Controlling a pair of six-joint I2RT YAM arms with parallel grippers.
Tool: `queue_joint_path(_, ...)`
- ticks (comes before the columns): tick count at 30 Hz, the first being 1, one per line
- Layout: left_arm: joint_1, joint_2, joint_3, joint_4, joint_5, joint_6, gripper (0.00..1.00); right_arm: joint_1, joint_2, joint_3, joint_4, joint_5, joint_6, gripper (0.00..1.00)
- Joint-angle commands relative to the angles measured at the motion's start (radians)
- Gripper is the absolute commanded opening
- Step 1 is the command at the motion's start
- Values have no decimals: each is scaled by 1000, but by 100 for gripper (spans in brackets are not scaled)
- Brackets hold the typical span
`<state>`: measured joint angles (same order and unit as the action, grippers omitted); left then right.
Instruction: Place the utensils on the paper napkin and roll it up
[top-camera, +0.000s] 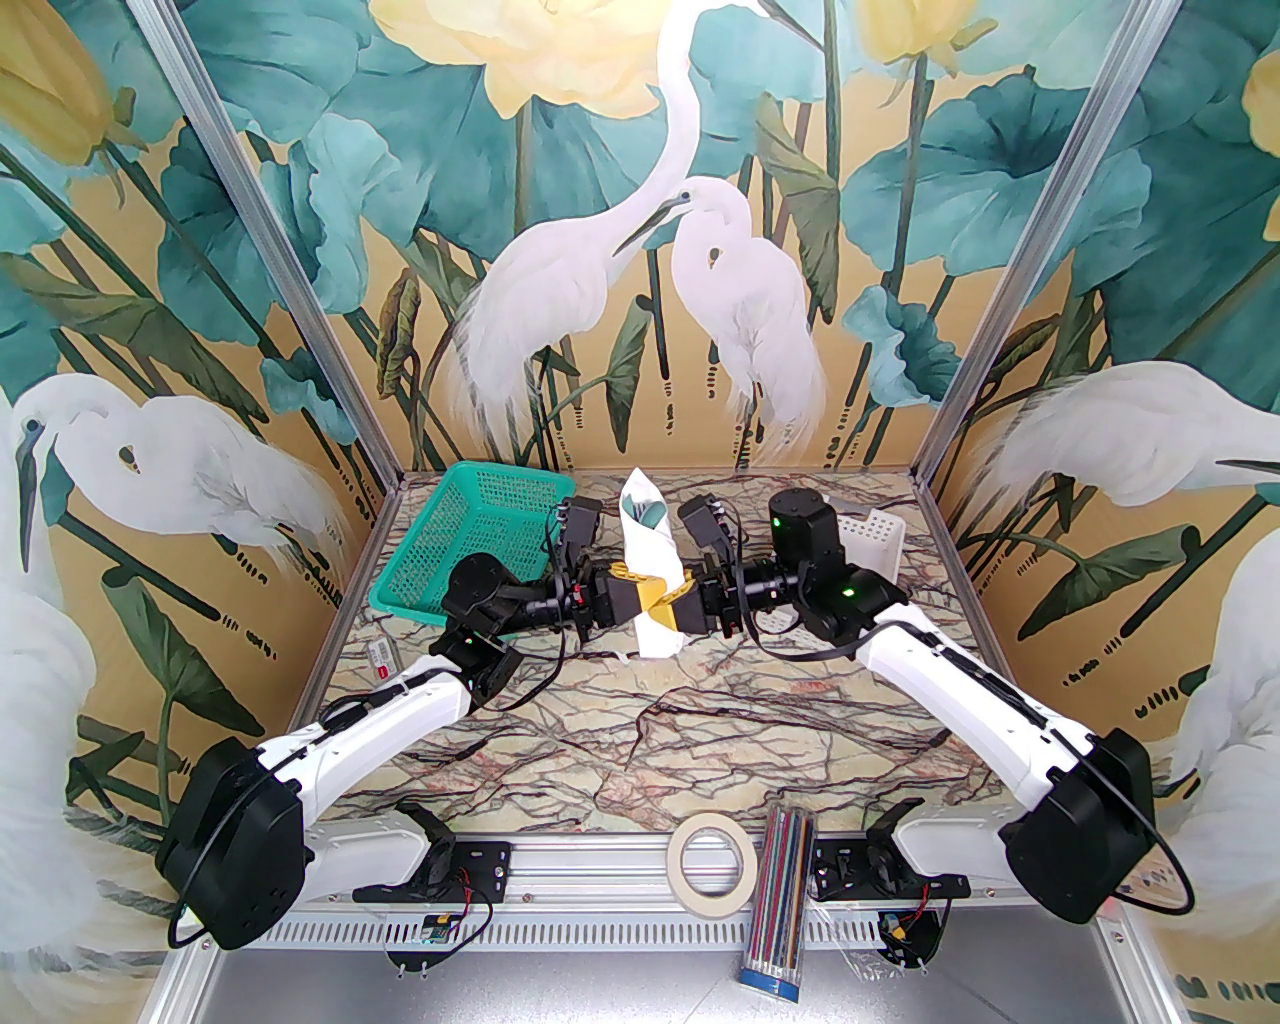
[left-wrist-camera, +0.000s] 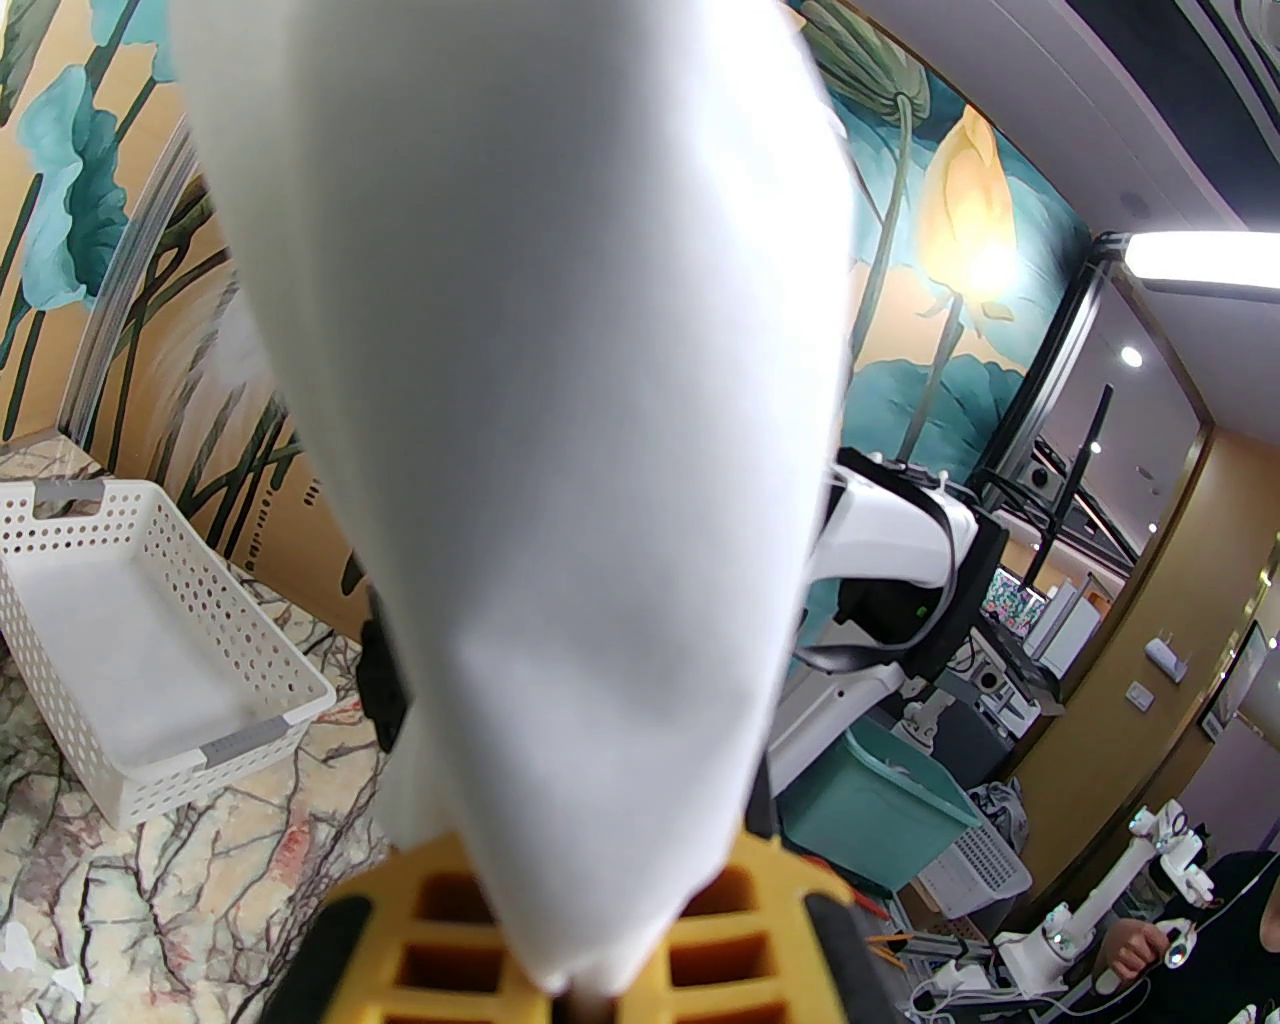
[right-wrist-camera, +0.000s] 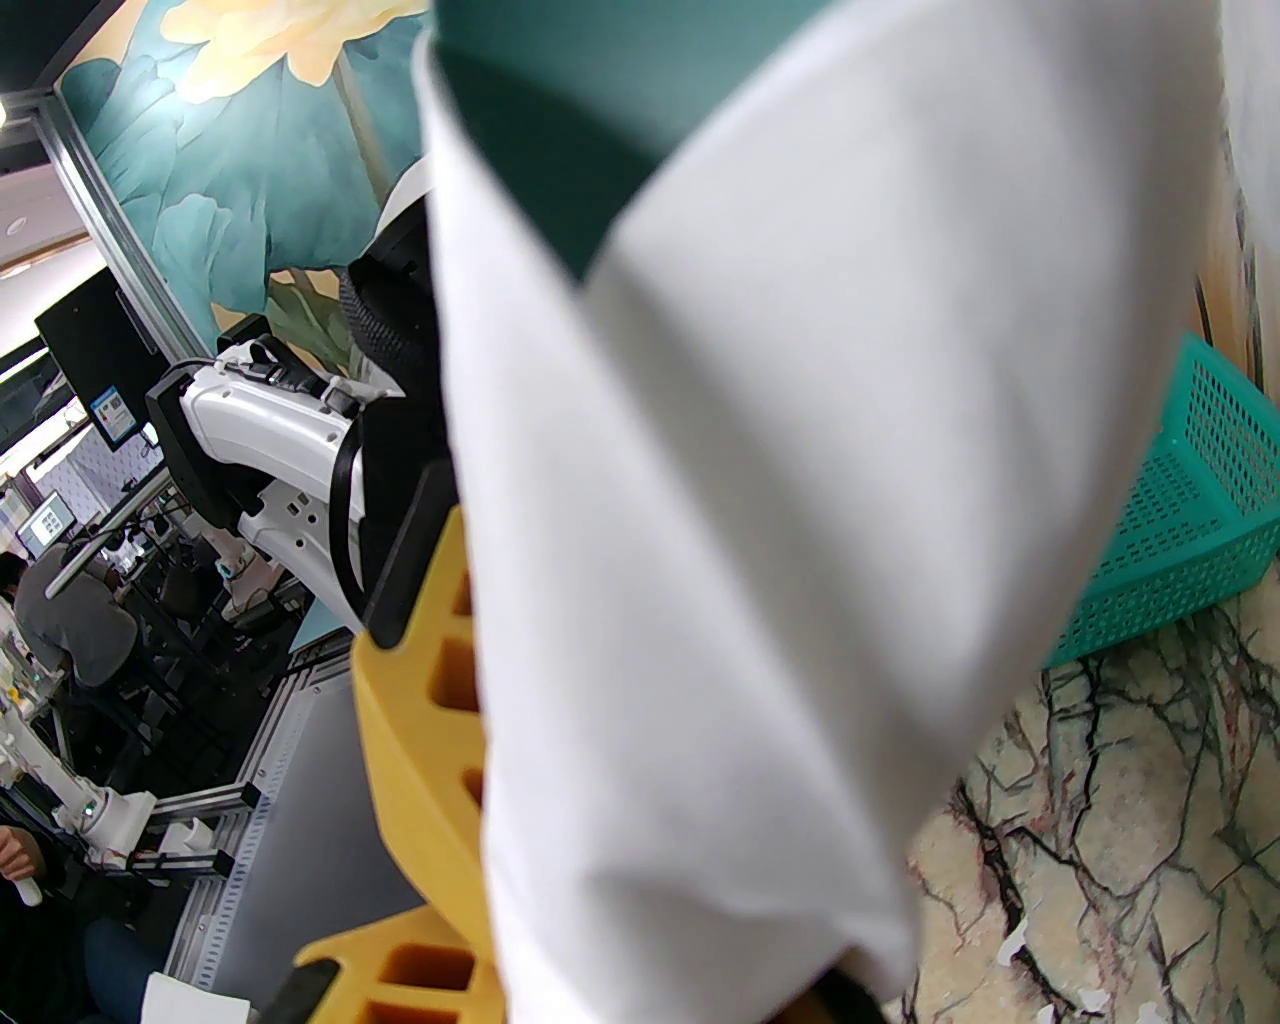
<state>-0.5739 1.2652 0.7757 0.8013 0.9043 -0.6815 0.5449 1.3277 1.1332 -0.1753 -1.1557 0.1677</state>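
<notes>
Both arms reach inward and meet at the centre of the table (top-camera: 640, 730), left gripper (top-camera: 648, 602) clamped on one rolled, near-upright paper napkin (top-camera: 640, 545), right gripper (top-camera: 686, 592) against it, grip unclear, one green utensil (top-camera: 648, 513) peeking out on top.

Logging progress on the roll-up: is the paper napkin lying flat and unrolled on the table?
No, the paper napkin is rolled into a tube, with a green utensil showing at its far open end.
</notes>
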Motion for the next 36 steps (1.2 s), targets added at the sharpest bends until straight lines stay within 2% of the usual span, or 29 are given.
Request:
queue_joint_path(1,-19,33,19,-20,1,-3,0,29,-18,36,-13,-30,-45,12)
queue_joint_path(7,-8,4,7,-64,-28,22,28,23,-22,30,-63,37,-62,0)
queue_joint_path(13,35,-66,-27,-101,-50,18,50,5,-36,3,-86,93,-63,0)
queue_joint_path(18,62,-114,-36,-204,-135,25,75,5,-33,4,-98,93,-66,0)
queue_joint_path(20,62,-117,-34,-216,-149,27,79,7,-33,4,-93,87,-67,0)
queue_joint_path(28,29,-32,28,-126,-28,-22,81,32,1,28,-93,86,-73,0)
queue_joint_path(36,6,42,87,-24,33,-120,76,52,28,43,-108,91,-97,0)
